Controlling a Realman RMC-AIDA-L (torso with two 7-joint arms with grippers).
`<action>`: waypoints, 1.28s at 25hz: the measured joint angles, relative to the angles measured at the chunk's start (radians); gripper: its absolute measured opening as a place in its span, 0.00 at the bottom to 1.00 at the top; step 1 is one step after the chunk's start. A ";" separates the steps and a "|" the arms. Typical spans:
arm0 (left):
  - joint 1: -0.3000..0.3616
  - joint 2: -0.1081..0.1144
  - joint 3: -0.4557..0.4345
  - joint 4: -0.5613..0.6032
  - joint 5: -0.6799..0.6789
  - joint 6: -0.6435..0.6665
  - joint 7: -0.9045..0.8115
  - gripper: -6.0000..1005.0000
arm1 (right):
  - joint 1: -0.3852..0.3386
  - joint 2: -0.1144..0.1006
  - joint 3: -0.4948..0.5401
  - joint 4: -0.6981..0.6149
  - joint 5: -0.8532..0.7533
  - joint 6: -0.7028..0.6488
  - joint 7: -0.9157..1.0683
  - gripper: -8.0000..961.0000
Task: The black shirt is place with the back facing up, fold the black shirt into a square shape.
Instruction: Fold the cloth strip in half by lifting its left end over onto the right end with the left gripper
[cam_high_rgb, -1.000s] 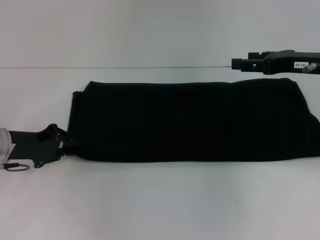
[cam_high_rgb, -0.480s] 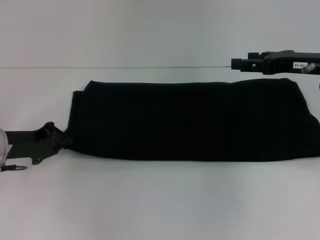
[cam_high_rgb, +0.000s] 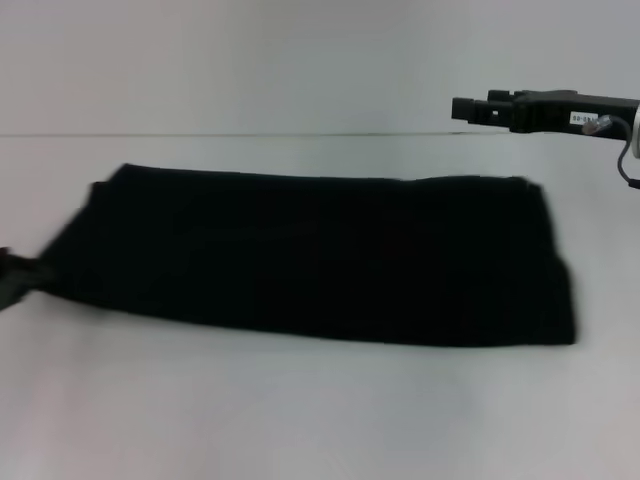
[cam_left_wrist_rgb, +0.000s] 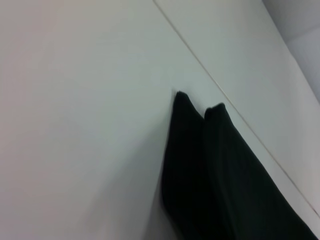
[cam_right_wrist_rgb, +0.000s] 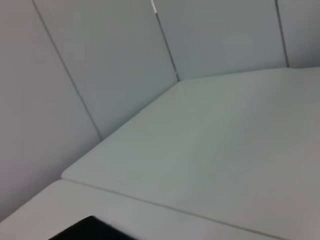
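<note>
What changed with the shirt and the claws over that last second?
The black shirt, folded into a long band, slid toward the robot's left, its right end now well inside the picture. The left claw drew back to the left edge with the shirt's corner, apparently dragging it. The right claw stayed raised near the shirt's far right corner, shifting only slightly. The shirt's fold looks unchanged.

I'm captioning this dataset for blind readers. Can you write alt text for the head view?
A black shirt, folded into a long band, lies across a white table. The left gripper is at the shirt's left end; the right gripper hovers above its far right corner.
</note>
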 joint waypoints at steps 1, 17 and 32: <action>0.013 0.005 -0.008 0.022 0.000 0.008 0.001 0.02 | 0.002 0.003 0.000 0.001 0.005 0.004 0.000 0.79; -0.137 0.040 0.122 0.096 -0.239 0.302 0.120 0.02 | -0.077 -0.009 0.007 -0.023 0.116 0.018 -0.010 0.79; -0.354 -0.185 0.392 -0.541 -0.570 -0.116 0.552 0.03 | -0.225 -0.113 0.037 -0.081 0.195 -0.122 -0.028 0.79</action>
